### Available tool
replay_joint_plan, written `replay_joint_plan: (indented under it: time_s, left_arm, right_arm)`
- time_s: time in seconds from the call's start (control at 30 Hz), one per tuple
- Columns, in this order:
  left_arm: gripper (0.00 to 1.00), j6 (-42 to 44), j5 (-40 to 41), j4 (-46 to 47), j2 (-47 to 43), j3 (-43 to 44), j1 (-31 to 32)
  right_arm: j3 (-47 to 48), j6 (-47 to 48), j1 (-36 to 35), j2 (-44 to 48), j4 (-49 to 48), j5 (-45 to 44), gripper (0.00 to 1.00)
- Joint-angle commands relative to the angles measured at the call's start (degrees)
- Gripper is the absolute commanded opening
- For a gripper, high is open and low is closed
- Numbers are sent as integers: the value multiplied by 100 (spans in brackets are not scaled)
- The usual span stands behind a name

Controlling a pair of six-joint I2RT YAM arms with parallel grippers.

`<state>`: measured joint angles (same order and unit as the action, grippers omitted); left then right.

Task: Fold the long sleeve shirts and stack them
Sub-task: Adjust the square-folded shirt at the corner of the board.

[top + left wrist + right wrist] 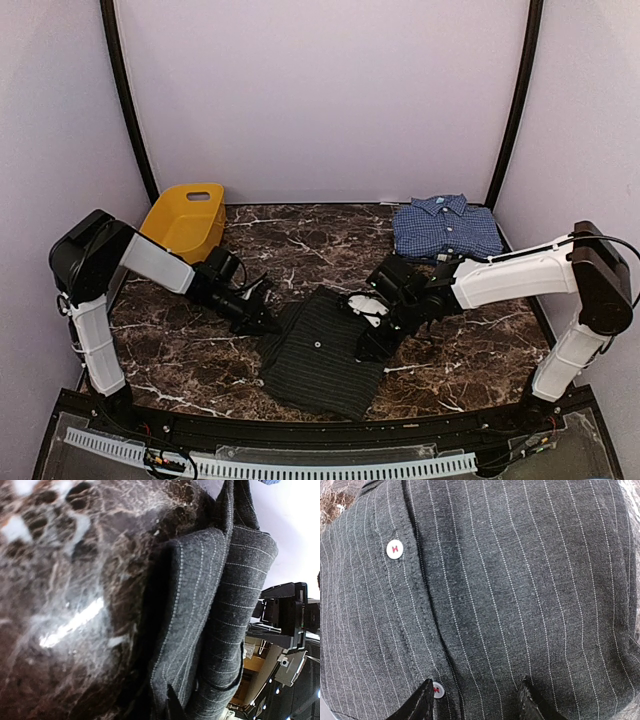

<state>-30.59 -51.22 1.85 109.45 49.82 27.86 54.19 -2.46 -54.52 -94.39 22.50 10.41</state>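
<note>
My left gripper point(266, 323) sits at the left edge of the black pinstriped shirt point(322, 358); I cannot tell whether it pinches cloth. My right gripper point(477, 701), fingers spread, is low over the placket point(426, 625). Catching only the top layer could pull the fold apart on this glossy marble table point(300, 235). The blue checked shirt point(445, 228) lies folded beyond my right gripper; pale walls point(320, 100) surround.

The left hand point(264, 321) merges darkly into the black shirt point(312, 372), its grip unreadable. The tabletop point(55, 580) blurs close up.
</note>
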Motion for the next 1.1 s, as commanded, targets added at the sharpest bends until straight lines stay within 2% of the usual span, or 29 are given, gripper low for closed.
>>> replay_joint_plan:
  time_s: [0.0, 0.1, 0.27, 0.33, 0.43, 0.47, 0.6, 0.8, 1.07]
  left_arm:
    - [2, -135, 299, -71, -305, -246, -35]
    - [0, -207, 281, -1, -523, -325, -42]
    - [1, -313, 135, 144, -733, -449, -56]
    - [10, -351, 53, 248, -739, -480, -68]
    - [28, -365, -109, 435, -624, -494, -89]
    - [31, -361, -117, 473, -595, -492, -105]
    - [54, -312, 42, 466, -449, -507, -208]
    - [65, -182, 58, 494, -285, -505, -289]
    - [68, -332, -459, 940, 128, -500, -210]
  right_arm:
    - [12, -36, 51, 28, 8, -63, 54]
    - [2, -36, 54, 19, 3, -58, 54]
    - [3, -21, 49, 6, -9, -45, 53]
    - [3, -19, 49, -5, -12, -45, 53]
    - [14, -26, 49, -32, 3, -32, 53]
    - [17, -25, 48, -33, 8, -33, 53]
    - [34, -27, 50, -17, 14, -5, 53]
    - [42, -27, 47, -57, 9, 7, 53]
    - [106, -24, 48, -126, 0, 49, 52]
